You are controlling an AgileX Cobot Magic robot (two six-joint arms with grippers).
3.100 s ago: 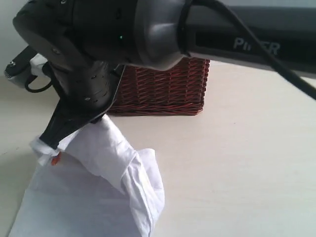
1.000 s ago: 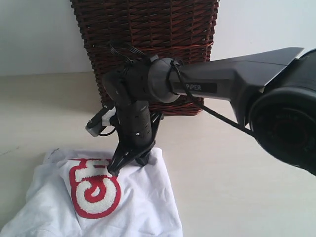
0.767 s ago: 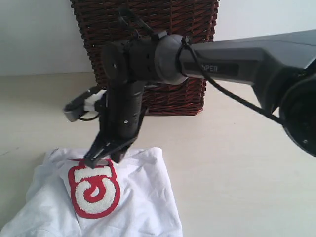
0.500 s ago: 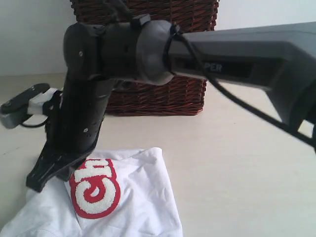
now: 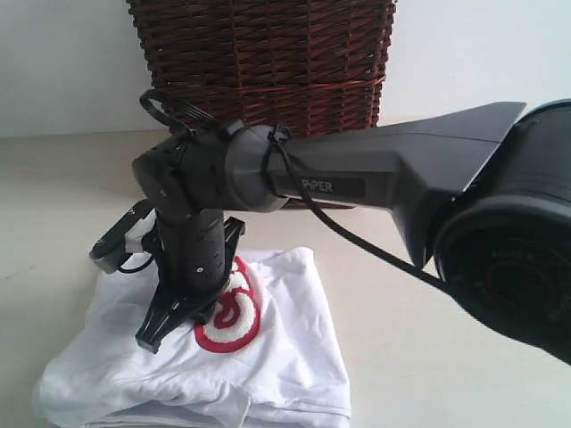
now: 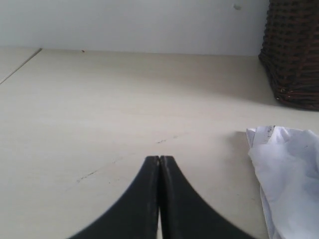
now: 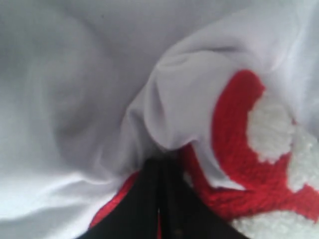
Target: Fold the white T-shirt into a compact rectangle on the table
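Note:
The white T-shirt (image 5: pixel 285 357) lies bunched on the table (image 5: pixel 393 383) at the lower left, its red-outlined lettering (image 5: pixel 227 312) partly folded under. My right gripper (image 5: pixel 150 340) reaches across and is shut, its tips pressed into the cloth beside the lettering. In the right wrist view the shut gripper (image 7: pixel 159 162) pokes at a fold of the T-shirt (image 7: pixel 75 99) next to the red lettering (image 7: pixel 249 149). My left gripper (image 6: pixel 159 158) is shut over bare table (image 6: pixel 99 99), holding nothing, with an edge of the T-shirt (image 6: pixel 284 174) off to one side.
A dark brown wicker basket (image 5: pixel 259 53) stands behind the shirt against the pale wall, and its corner also shows as the basket (image 6: pixel 294 55) in the left wrist view. The right arm's thick body (image 5: pixel 508 259) fills the right side.
The right gripper came down onto the shirt beside the lettering. The shirt has bunched up and the lettering is now partly hidden.

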